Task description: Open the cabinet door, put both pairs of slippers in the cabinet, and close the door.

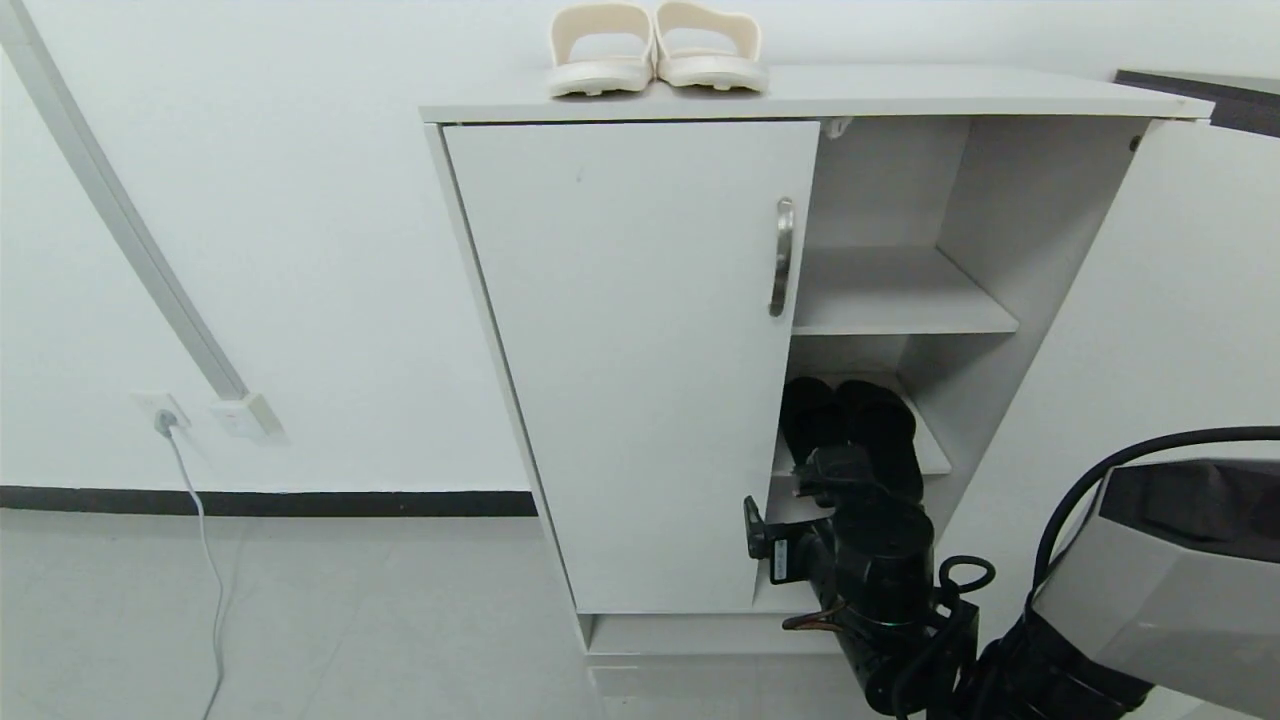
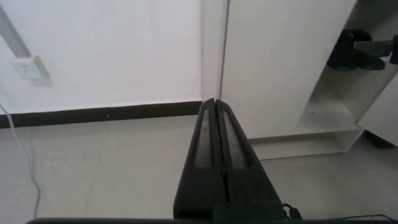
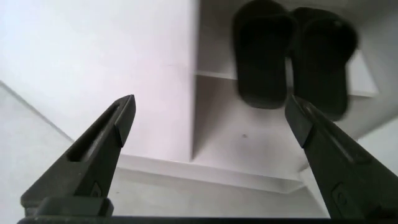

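Plain white wall [image 1: 250, 250], evenly lit, with a pale grey conduit [image 1: 130, 240] slanting down it to a small white box [image 1: 245, 415]; just beside that sits a socket [image 1: 160, 412], its grey cable [image 1: 205, 560] trailing onto the light grey floor [image 1: 380, 620]. A black skirting strip [image 1: 270, 502] runs along the wall's foot, and at the far right there's a dark edge [image 1: 1200, 95], possibly another piece of furniture.

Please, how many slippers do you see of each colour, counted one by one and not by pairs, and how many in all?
Black slippers, inside the cabinet: 2
Cream slippers, on top of it: 2
Total: 4
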Controlling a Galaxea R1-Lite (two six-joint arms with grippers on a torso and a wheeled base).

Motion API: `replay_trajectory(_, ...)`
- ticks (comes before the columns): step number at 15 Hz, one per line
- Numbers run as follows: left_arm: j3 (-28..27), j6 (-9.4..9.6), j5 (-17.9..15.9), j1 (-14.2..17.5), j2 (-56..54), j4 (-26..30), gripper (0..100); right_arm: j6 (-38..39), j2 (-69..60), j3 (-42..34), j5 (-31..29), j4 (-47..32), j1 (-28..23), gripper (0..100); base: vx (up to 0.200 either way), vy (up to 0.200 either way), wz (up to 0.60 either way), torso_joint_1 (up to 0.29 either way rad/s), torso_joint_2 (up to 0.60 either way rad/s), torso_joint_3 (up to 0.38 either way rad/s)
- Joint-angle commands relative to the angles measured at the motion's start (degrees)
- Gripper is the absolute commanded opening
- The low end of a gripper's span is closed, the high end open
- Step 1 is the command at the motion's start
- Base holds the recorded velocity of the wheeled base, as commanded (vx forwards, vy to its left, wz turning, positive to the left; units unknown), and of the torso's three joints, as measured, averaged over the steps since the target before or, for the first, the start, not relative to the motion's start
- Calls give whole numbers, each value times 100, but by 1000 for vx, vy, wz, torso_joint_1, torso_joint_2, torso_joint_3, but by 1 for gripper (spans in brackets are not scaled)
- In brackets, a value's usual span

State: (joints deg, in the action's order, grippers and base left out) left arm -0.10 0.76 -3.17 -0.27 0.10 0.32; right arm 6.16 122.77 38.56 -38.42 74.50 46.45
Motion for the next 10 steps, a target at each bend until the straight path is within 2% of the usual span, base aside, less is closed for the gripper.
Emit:
replay_trajectory(1, 1, 4, 1, 0, -1, -5, 0, 0, 19, -6, 10, 3, 5, 100, 0, 200, 0, 7, 2, 2)
replay_trajectory(5, 1, 4, 1, 0, -1, -5, 0, -9, 80, -41, 2, 12, 5, 100, 0, 200, 0, 2, 2, 0)
replay_trajectory(10, 1, 4, 9, 0, -1, 3, 0, -132, 221, -147, 19, 267, 5, 100, 0, 0, 0, 0, 0, 0)
